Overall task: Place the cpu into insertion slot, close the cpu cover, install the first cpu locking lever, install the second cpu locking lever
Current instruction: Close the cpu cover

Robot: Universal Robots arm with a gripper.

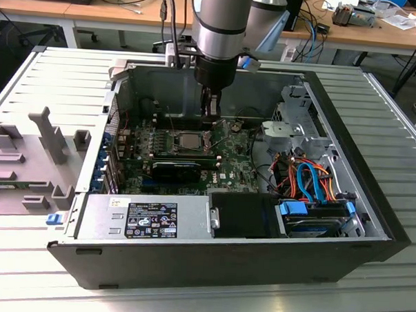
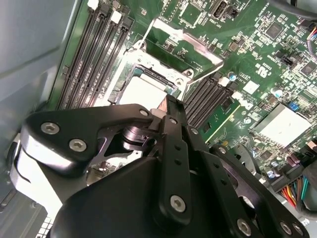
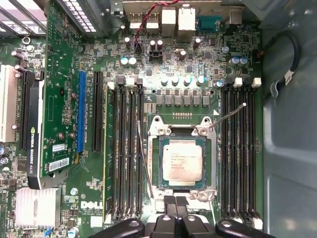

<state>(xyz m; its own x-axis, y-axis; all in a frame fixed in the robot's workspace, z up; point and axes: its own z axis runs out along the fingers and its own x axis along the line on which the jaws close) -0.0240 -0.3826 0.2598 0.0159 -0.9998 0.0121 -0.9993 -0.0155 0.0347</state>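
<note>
- While one arm (image 1: pixel 217 32) reaches down into one open case (image 1: pixel 358 197) on the bench (image 1: pixel 367 301), its fingers hang over the green board (image 1: pixel 228 164), just beside the socket.
- Gripper (image 3: pixel 176 202): the two fingers are brought together tip to tip, with nothing between them; their tips sit at the socket's near edge.
- One cpu (image 3: pixel 182 159), silver-grey top up, lies flat inside the one socket (image 3: pixel 157 163); in the exterior view the cpu (image 1: pixel 188 138) sits mid-board, just to the exterior view's left of the fingers (image 1: pixel 209 118).
- One cover (image 2: pixel 198 45), a silver frame, stands raised at the socket edge nearest the fingers, leaving the cpu bare.
- Two thin levers (image 3: pixel 229 114), one on each side of the socket, slant out over the memory slots.
- Memory slots (image 3: pixel 238 153): two banks of four, flanking the socket.
- One black card (image 3: pixel 29 129) lies well apart from the socket, beyond one blue slot (image 3: pixel 81 111).
</note>
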